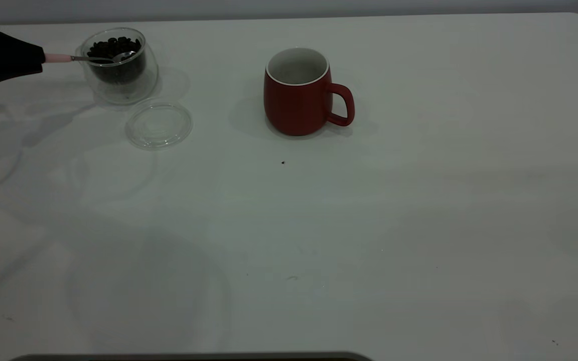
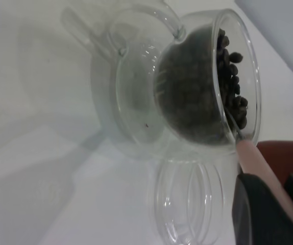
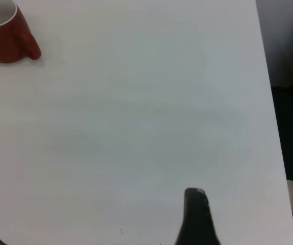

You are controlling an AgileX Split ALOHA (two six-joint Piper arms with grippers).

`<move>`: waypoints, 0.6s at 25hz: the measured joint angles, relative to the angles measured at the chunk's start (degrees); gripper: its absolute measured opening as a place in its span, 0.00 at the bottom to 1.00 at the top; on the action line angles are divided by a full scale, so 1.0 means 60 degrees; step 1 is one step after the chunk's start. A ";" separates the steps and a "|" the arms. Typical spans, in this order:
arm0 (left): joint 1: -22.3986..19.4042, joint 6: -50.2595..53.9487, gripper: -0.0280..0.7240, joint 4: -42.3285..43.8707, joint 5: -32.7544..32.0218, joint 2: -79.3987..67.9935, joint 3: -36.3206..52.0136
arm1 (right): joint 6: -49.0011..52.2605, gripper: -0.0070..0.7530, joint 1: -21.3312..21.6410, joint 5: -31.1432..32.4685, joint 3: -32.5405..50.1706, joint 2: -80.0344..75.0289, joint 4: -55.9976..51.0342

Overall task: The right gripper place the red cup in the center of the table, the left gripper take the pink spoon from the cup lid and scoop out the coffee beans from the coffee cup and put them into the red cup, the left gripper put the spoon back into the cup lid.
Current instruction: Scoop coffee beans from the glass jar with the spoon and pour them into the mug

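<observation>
white table (image 1: 419,225), few dark specks, grey wall behind | left fingers (image 1: 38,59) clamped on spoon (image 1: 96,58), bowl over beans (image 1: 116,50) in glass cup (image 1: 121,85) | lid (image 1: 158,125) just beside | red cup (image 1: 299,93) mid-table | right fingers (image 3: 197,214): can't tell

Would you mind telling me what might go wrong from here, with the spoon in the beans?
1. The left claw grips the spoon only at its handle end, so a loaded bowl might tilt and spill beans.
2. The mug stands well away across bare table; beans could drop on the way.
3. The lid lies beside the glass cup; a low swing could knock it.
</observation>
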State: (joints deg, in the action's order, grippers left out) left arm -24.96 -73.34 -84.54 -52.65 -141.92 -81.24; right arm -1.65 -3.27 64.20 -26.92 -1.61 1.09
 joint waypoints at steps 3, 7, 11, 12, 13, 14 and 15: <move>0.0004 0.0129 0.21 -0.0079 0.0000 -0.0023 0.0000 | 0.0000 0.78 0.0000 0.0000 0.0000 0.0000 0.0000; 0.0004 0.0603 0.21 -0.0098 0.0000 -0.0032 0.0000 | 0.0000 0.78 0.0000 0.0000 0.0000 0.0000 0.0000; -0.0068 0.0932 0.21 -0.0098 0.0000 -0.0032 0.0000 | 0.0000 0.78 0.0000 0.0000 0.0000 0.0000 0.0000; -0.0090 0.1035 0.21 -0.0098 0.0000 -0.0032 0.0000 | 0.0000 0.78 0.0000 0.0000 0.0000 0.0000 0.0000; -0.0124 0.1148 0.21 -0.0098 0.0000 -0.0032 0.0000 | 0.0000 0.78 0.0000 0.0000 0.0000 0.0000 0.0000; -0.0151 0.1266 0.21 -0.0098 0.0000 -0.0032 0.0000 | 0.0000 0.78 0.0000 0.0000 0.0000 0.0000 0.0000; -0.0171 0.1380 0.21 -0.0098 -0.0011 -0.0032 0.0000 | 0.0000 0.78 0.0000 0.0000 0.0000 0.0000 0.0000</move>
State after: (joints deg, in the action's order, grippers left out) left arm -25.98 -65.06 -85.13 -52.72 -142.11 -81.24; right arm -1.65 -3.27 64.20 -26.92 -1.61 1.09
